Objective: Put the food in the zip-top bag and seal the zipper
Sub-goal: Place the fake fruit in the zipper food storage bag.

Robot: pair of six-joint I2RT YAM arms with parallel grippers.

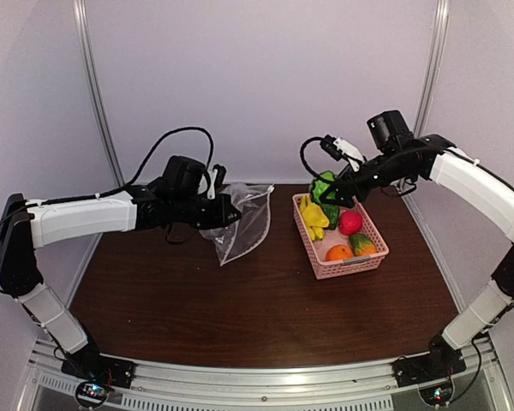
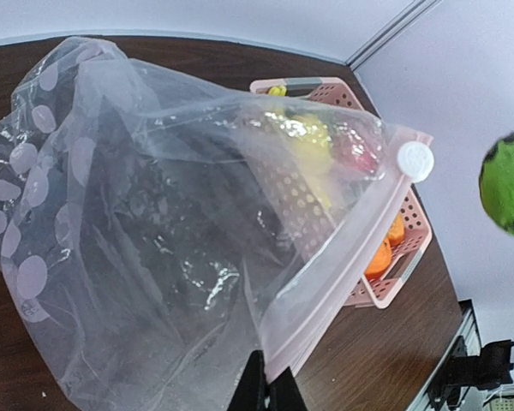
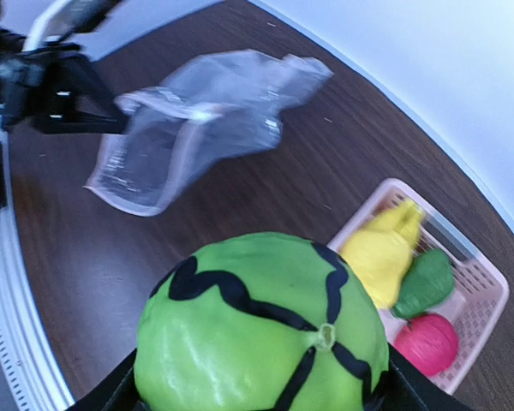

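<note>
Our right gripper (image 1: pixel 329 191) is clamped round the striped green ball (image 3: pixel 261 330), held above the basket (image 1: pixel 351 267), ready, we judge, to carry across. Our left gripper (image 2: pixel 270 390) pinches the bag (image 2: pixel 154 240) by its zipper (image 2: pixel 334 274), holding it up so the mouth faces the ball.

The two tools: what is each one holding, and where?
The left tool pinches the clear bag at its zipper edge. The right tool grips the green striped ball by its sides.

My pincer (image 3: pixel 261 387) clasps a green dark-striped ball (image 3: pixel 257 330) filling the foreground; beyond, a clear bag (image 3: pixel 206 120) hangs (pinched by my left gripper (image 3: pixel 111 116)), and a pink basket (image 3: pixel 484 278) holds banana bunch (image 3: pixel 381 253), pepper (image 3: pixel 424 284), red fruit (image 3: pixel 427 342)
</note>
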